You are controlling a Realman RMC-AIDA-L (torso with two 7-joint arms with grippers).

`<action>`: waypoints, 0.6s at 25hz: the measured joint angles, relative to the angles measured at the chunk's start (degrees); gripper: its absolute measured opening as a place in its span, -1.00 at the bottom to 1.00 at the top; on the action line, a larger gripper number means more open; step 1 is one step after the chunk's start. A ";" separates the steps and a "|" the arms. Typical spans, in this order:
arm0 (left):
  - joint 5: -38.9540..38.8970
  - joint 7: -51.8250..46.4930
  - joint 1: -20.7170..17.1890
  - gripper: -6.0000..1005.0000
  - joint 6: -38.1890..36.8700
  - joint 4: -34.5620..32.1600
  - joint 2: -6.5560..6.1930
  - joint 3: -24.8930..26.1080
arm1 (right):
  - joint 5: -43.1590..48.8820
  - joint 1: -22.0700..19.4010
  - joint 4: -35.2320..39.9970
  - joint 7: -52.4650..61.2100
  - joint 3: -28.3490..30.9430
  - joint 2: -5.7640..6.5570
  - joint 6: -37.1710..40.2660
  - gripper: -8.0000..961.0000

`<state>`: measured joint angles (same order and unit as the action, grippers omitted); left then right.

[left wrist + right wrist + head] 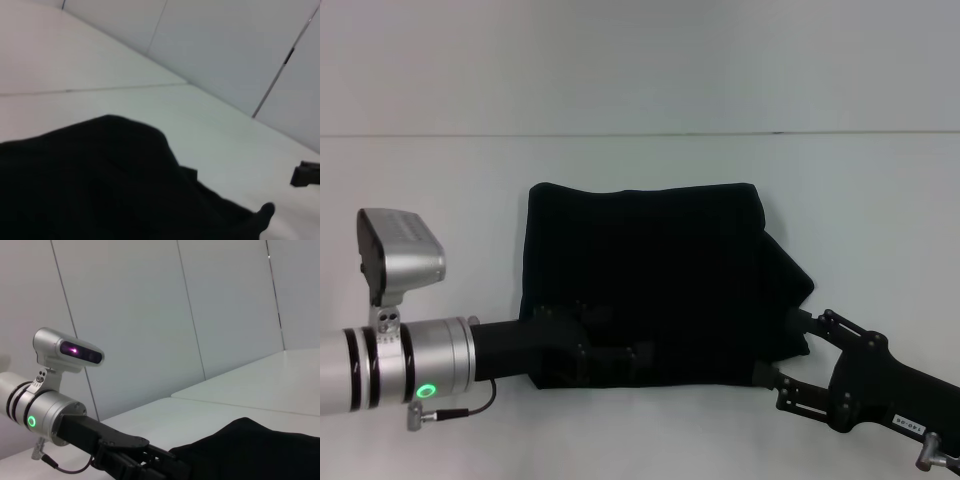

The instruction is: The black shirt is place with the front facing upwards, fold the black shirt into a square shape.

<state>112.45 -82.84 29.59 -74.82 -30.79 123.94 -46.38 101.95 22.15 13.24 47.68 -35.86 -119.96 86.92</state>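
Note:
The black shirt [650, 270] lies on the white table as a rough rectangle, with a bunched fold sticking out on its right side and no print showing. My left gripper [615, 350] rests on the shirt's near left edge, black against black cloth. My right gripper [780, 348] stands open at the shirt's near right corner, its two fingers spread on either side of the bunched edge. The left wrist view shows the shirt [90, 180] close up as a dark mound. In the right wrist view the left gripper [150, 462] meets the shirt [260, 445].
The white table [640, 170] stretches bare beyond the shirt and to both sides. Grey wall panels [150, 315] stand behind the table. A part of the right gripper [305, 174] shows at the edge of the left wrist view.

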 joint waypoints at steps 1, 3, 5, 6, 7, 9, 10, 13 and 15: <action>0.02 -0.02 -0.03 0.86 0.10 0.04 0.02 -0.12 | 0.00 -0.04 0.03 -0.01 0.00 0.00 0.01 0.93; 0.01 -0.02 -0.27 0.87 -0.56 0.00 0.04 -0.12 | 0.00 -0.11 0.08 -0.01 0.00 0.01 0.04 0.93; -0.17 0.29 -0.69 0.87 -3.00 -0.62 0.01 0.16 | 0.00 -0.17 0.14 -0.02 0.00 0.07 0.07 0.93; -0.27 0.67 -1.01 0.87 -4.68 -1.26 0.01 0.46 | 0.00 -0.21 0.21 -0.03 0.00 0.08 0.12 0.93; -0.40 1.13 -1.45 0.87 -6.51 -2.09 -0.01 0.98 | 0.00 -0.29 0.32 -0.03 0.00 0.09 0.22 0.93; -0.74 2.35 -2.72 0.87 -10.61 -4.67 -0.01 2.18 | 0.00 -0.36 0.48 -0.38 0.00 0.12 0.83 0.93; -0.91 2.94 -3.41 0.87 -12.11 -5.92 -0.02 2.70 | 0.00 -0.36 0.52 -0.99 0.00 0.14 1.39 0.93; -1.14 6.61 -6.03 0.87 -15.30 -9.24 -0.03 3.55 | 0.22 -0.49 0.25 -4.94 -0.21 0.09 2.52 0.93; -1.23 10.99 -7.83 0.87 -16.05 -9.89 0.03 4.48 | 0.39 -0.62 -0.85 -9.34 -0.46 -0.11 2.39 0.93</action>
<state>111.22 -71.85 21.76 -90.87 -40.68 123.96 -41.90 102.35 21.53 12.39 38.34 -36.32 -120.07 89.31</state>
